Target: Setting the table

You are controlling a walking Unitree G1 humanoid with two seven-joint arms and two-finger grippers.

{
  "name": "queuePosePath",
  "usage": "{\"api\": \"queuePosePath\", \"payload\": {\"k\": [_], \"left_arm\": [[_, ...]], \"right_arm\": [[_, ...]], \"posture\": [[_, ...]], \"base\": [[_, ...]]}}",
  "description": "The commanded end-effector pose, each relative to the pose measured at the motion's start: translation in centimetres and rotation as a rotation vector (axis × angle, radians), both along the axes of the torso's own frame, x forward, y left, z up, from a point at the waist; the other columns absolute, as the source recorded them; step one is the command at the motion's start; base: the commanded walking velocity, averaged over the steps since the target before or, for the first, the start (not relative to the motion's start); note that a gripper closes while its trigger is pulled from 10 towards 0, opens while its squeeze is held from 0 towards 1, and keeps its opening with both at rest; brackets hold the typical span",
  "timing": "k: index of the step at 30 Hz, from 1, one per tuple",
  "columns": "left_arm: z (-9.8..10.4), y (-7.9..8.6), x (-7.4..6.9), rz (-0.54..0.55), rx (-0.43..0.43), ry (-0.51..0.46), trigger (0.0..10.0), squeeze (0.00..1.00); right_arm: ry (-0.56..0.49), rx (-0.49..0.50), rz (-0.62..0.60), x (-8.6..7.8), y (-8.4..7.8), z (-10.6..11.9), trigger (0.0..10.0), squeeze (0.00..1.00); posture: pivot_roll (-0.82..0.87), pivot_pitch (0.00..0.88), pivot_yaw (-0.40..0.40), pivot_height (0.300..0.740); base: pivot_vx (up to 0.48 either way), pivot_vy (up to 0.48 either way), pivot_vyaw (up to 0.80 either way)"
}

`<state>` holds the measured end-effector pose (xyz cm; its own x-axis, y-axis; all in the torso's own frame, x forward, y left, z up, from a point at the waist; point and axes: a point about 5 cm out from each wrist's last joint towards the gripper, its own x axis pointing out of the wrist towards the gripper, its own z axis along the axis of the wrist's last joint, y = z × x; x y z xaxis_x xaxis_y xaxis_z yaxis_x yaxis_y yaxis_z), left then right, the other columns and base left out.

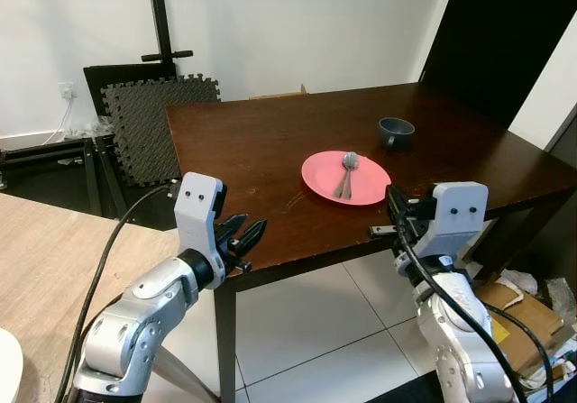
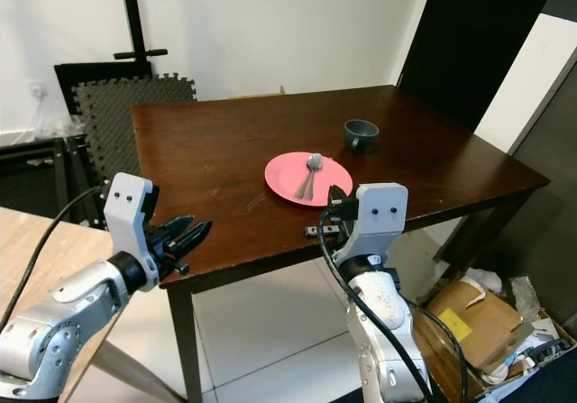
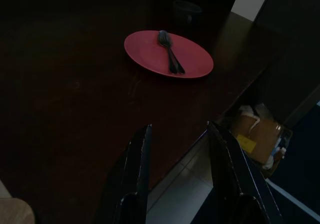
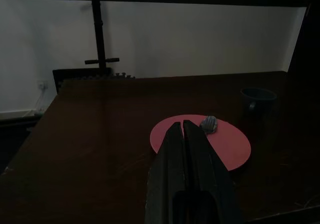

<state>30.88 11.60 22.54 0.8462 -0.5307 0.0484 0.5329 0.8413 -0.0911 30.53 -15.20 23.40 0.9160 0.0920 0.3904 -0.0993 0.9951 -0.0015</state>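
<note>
A pink plate [image 1: 346, 179] lies near the front edge of the dark wooden table [image 1: 252, 141], with a metal spoon and fork [image 1: 347, 172] lying together on it. Behind it to the right stands a dark blue cup [image 1: 396, 132]. My left gripper [image 1: 245, 237] hovers at the table's front left corner, open and holding nothing; its two fingers [image 3: 142, 149] stand well apart in the left wrist view. My right gripper [image 4: 180, 126] is just in front of the plate [image 4: 227, 144] at the table's edge, its fingers pressed together with nothing between them.
Grey foam mats [image 1: 153, 123] and a black stand [image 1: 162, 24] lean against the back wall left of the table. A cardboard box [image 1: 514, 317] with clutter lies on the floor at the right. A light wooden surface [image 1: 45, 268] is at my left, over white tiles [image 1: 306, 322].
</note>
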Motion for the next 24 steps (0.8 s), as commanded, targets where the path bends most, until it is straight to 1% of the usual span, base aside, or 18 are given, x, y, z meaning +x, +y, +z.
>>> {"api": "queuePosePath", "payload": {"k": [1, 17, 24], "left_arm": [[-0.35, -0.19, -0.14, 0.001, 0.007, 0.002, 10.0, 0.0], [-0.48, -0.29, 0.34, 0.019, 0.017, -0.006, 10.0, 0.0], [-0.24, -0.07, 0.65, 0.05, 0.016, -0.014, 10.0, 0.0]], "right_arm": [[0.016, 0.002, -0.012, 0.05, -0.21, -0.51, 10.0, 0.0], [0.018, 0.005, -0.017, 0.0, -0.19, -0.69, 10.0, 0.0], [0.017, 0.006, -0.023, -0.13, -0.31, -0.68, 10.0, 0.0]], "posture": [[0.01, 0.048, -0.016, 0.74], [0.01, 0.035, 0.001, 0.74], [0.01, 0.038, 0.002, 0.74]], "base": [[0.0, 0.0, 0.0], [0.0, 0.0, 0.0], [0.0, 0.0, 0.0]]}}
